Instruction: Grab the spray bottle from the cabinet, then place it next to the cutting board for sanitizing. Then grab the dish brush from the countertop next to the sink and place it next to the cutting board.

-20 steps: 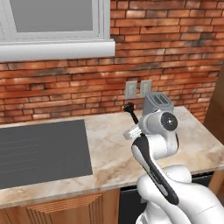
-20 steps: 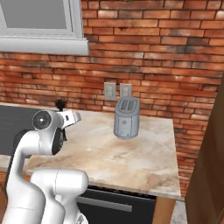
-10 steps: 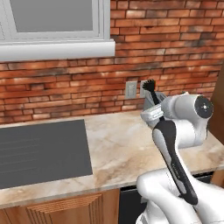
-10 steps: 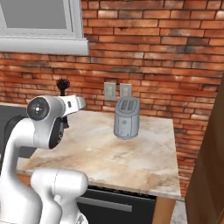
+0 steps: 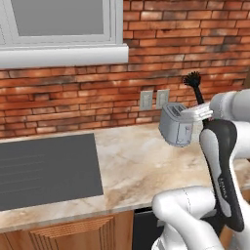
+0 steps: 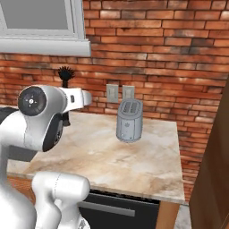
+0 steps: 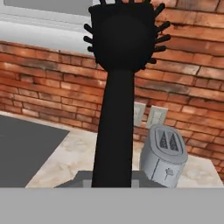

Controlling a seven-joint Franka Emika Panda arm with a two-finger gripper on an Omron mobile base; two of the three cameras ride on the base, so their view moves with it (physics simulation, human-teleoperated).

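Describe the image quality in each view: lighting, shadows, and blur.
Left base view: even, flat light, soft edges, no hard shadow under the toaster. Right base view: the same flat light, the countertop without glare. Hand view: the dish brush is a featureless black silhouette up close, and the bricks behind look slightly soft.

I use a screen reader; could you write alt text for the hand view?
A black dish brush stands upright in the shut gripper, bristle head on top, before a red brick wall. A grey toaster sits on the marbled countertop behind.

Glossy white arm (image 5: pixel 222 161) — rounded links, dark joints and black trim.
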